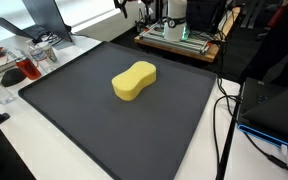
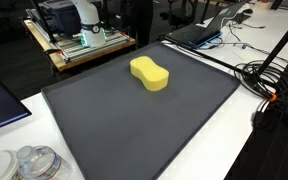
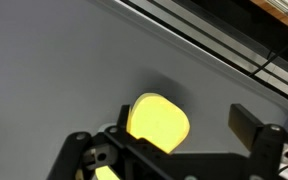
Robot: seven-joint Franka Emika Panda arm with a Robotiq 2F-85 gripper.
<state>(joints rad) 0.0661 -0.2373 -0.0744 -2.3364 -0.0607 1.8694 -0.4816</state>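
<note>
Wrist view: the tool [image 3: 162,135], jaws spread wide and empty, hangs well above the yellow sponge [image 3: 159,122], which lies toward 6 o'clock on the dark mat [image 2: 134,125]; probably light, soft and compressible, it is best pinched across its narrow waist.

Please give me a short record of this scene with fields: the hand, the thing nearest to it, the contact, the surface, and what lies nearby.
hand: open, holds nothing, seen in the wrist view and at the top edge of the first exterior view
nearest thing: yellow sponge, lying flat, below and between the fingers in the wrist view
contact: none; in both exterior views nothing touches the sponge
surface: dark mat on a white table
nearby: black cables beside the mat
</note>
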